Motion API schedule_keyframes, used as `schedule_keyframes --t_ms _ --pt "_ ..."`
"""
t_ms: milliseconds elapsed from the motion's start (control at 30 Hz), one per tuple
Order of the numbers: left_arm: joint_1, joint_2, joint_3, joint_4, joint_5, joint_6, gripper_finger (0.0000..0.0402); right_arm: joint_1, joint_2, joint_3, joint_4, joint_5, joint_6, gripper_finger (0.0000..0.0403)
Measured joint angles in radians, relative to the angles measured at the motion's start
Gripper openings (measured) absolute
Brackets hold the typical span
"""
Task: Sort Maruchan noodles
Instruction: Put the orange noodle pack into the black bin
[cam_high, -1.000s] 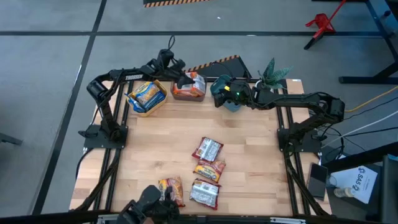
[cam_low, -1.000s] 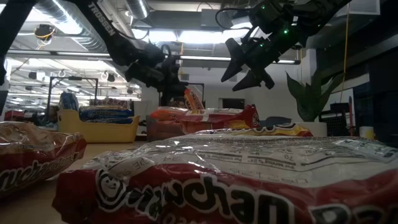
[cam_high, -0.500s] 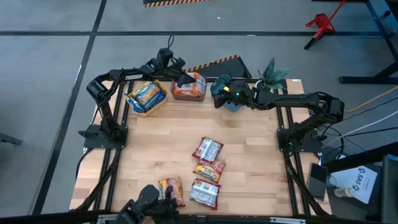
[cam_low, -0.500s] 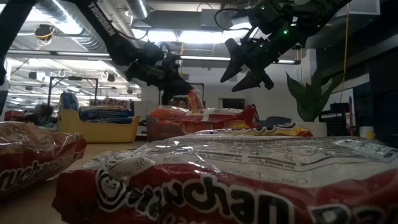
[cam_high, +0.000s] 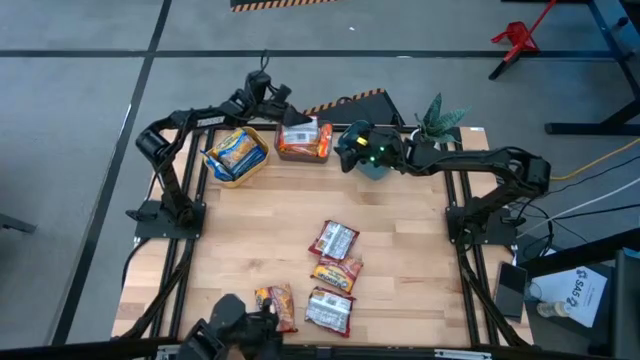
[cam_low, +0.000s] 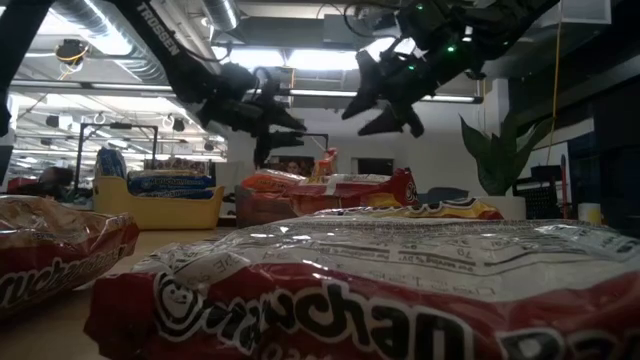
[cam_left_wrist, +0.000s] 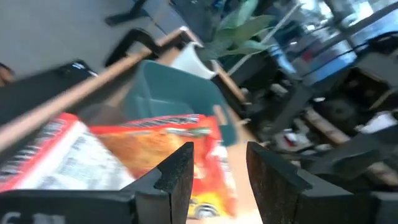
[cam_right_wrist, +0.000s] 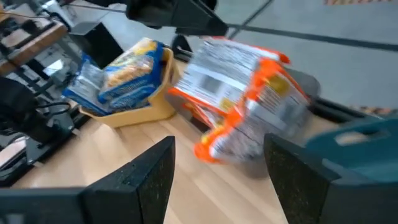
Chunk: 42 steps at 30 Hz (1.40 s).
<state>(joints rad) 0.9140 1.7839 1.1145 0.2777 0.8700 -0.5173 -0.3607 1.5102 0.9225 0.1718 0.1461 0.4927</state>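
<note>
My left gripper (cam_high: 283, 104) hangs above the grey bin (cam_high: 303, 152) at the table's far edge, fingers parted and empty. An orange noodle packet (cam_high: 304, 136) lies on top of that bin's pile. My right gripper (cam_high: 345, 150) hovers beside the teal bin (cam_high: 375, 168), jaws apart, holding nothing. Four packets (cam_high: 333, 240) lie mid-table.

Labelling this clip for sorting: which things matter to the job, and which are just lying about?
Job:
- loose noodle packets mid-table
- yellow bin, blue packets
- grey bin, orange packets
- teal bin
- left gripper
- right gripper

Lying about:
- potted plant
</note>
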Motion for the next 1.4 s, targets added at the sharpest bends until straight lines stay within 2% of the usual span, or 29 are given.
schedule_keyframes --t_ms 267,400,667,933,1067,1200,1400 --pt "-0.025 -0.104 0.0 0.086 0.285 -0.247 0.014 -0.001 0.171 0.18 -0.019 -0.077 -0.134 0.0232" --pt "-0.038 -0.208 0.0 0.1 0.332 -0.286 0.014 -0.035 0.231 0.242 -0.045 -0.129 -0.173 0.0232" --pt "-0.006 -0.414 0.001 0.099 0.177 -0.251 0.014 -0.14 0.245 0.255 -0.063 -0.174 -0.191 0.0232" --pt "-0.064 -0.556 0.001 0.097 0.112 -0.27 0.014 -0.208 0.251 0.255 -0.052 -0.201 -0.257 0.0232" --pt "-0.111 -0.605 0.001 0.099 0.025 -0.289 0.014 -0.217 0.257 0.253 -0.051 -0.281 -0.288 0.0232" --pt "-0.146 -0.65 0.001 0.099 -0.016 -0.294 0.014 -0.201 0.224 0.255 -0.036 -0.364 -0.322 0.0232" --pt "-0.198 -0.692 0.001 0.099 -0.039 -0.285 0.014 -0.188 0.248 0.254 -0.134 -0.309 -0.349 0.0232"
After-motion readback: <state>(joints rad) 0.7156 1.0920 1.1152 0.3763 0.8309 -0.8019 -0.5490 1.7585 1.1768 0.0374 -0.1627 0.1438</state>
